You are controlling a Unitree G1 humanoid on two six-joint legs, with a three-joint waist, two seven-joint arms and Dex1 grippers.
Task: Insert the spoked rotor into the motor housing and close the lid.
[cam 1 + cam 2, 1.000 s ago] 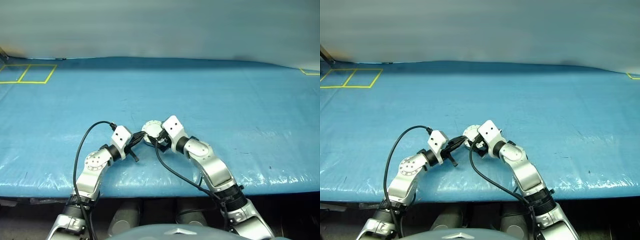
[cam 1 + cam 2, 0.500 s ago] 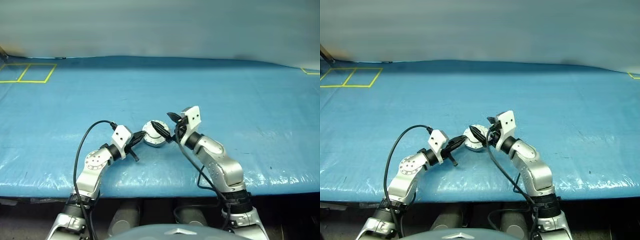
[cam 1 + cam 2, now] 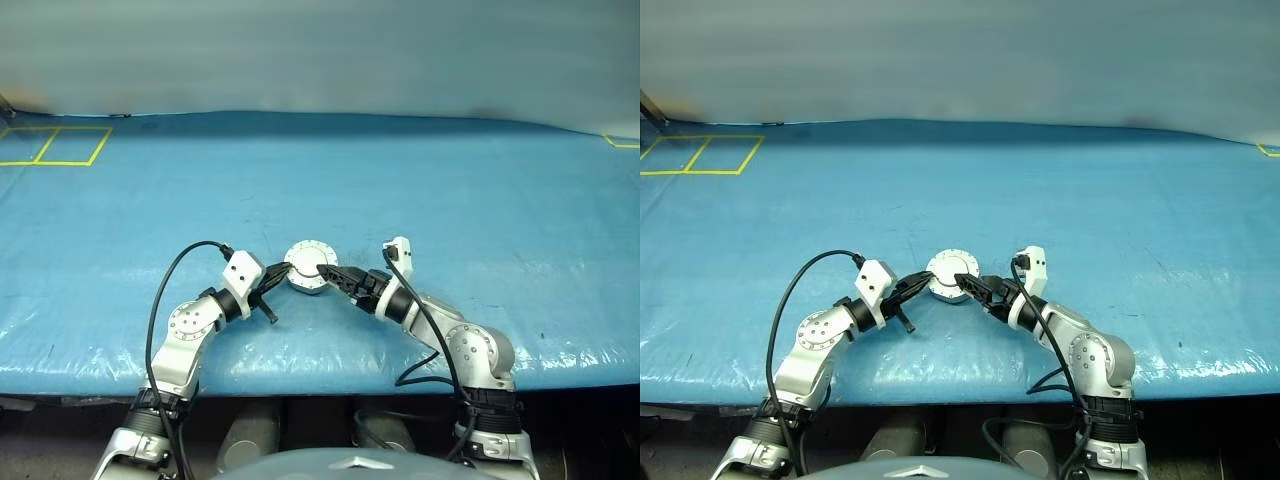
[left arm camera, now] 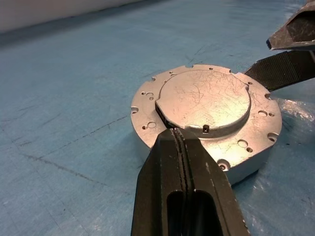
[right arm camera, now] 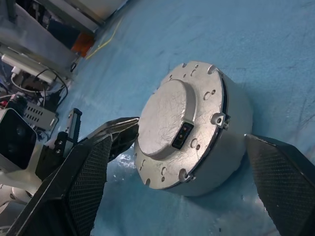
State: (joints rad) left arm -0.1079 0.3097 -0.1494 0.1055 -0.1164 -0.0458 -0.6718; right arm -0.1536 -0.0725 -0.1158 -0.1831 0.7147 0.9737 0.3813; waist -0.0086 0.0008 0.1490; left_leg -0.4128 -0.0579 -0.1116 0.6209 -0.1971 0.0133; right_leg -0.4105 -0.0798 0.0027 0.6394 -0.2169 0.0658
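Housing: the motor housing (image 3: 307, 270) sits low and centre in the head view, on the blue table (image 3: 480, 200), lid (image 4: 205, 98) down flat on top.
Contents: hidden (the rotor is presumably inside).
Left gripper (image 4: 180, 147): fingers pressed together, tip against the housing's rim.
Right gripper (image 3: 330, 273): jaws spread wide one above the other beside the housing, holding nothing.
Risk: a lopsided squeeze could skid the can off the left tip or leave the lid unseated.

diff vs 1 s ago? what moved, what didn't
The right end effector shifted a little and turned beside the motor housing, jaws open around its side. The lid is closed now. The left end effector stayed shut against the housing's rim.
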